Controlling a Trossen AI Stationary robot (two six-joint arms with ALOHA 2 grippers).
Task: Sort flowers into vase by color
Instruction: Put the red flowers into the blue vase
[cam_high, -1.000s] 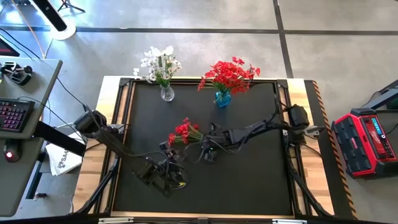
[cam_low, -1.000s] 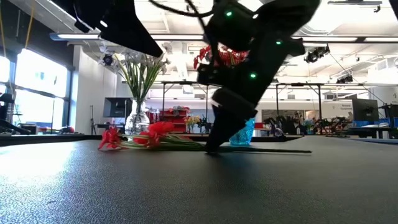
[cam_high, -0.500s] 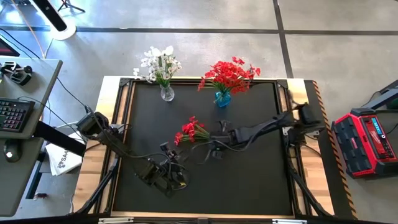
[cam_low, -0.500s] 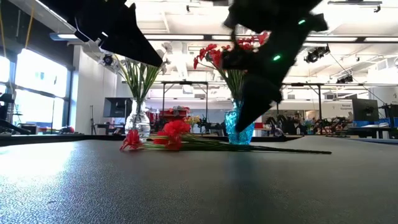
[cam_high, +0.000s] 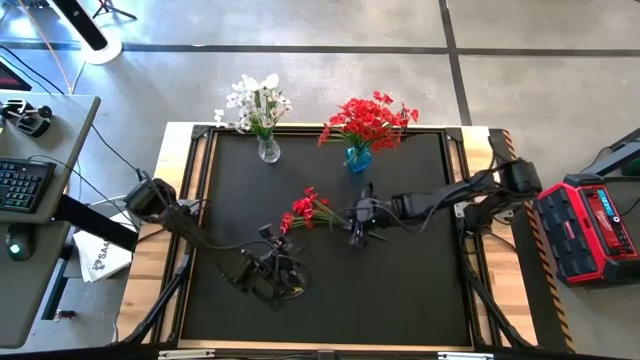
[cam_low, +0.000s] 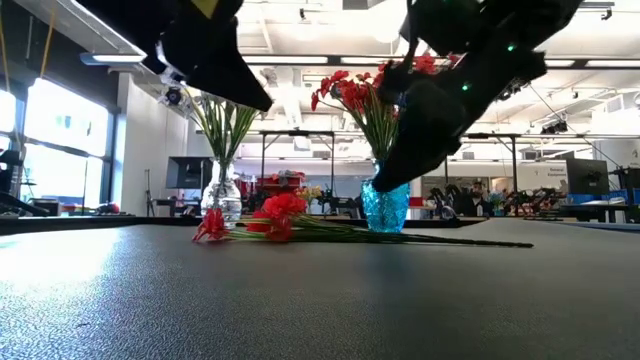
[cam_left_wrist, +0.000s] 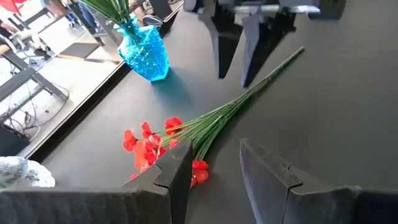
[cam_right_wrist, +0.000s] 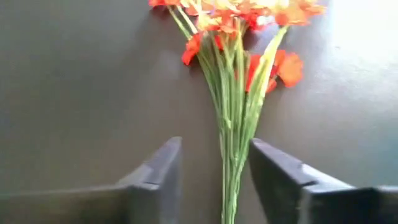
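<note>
Right tool (cam_high: 359, 226), dark fingers spread, above thin green stems of red flowers (cam_high: 302, 209) on matte table (cam_high: 420, 290)

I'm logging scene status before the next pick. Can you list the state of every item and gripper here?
Red sprig: lying flat on the black mat, blooms toward the white-flower side, not held.
Blue vase: upright, holding red flowers.
Clear vase: upright, holding white flowers.
Right gripper: open, above the sprig's stem end, not gripping it.
Left gripper: open, empty, near the sprig's blooms.
</note>
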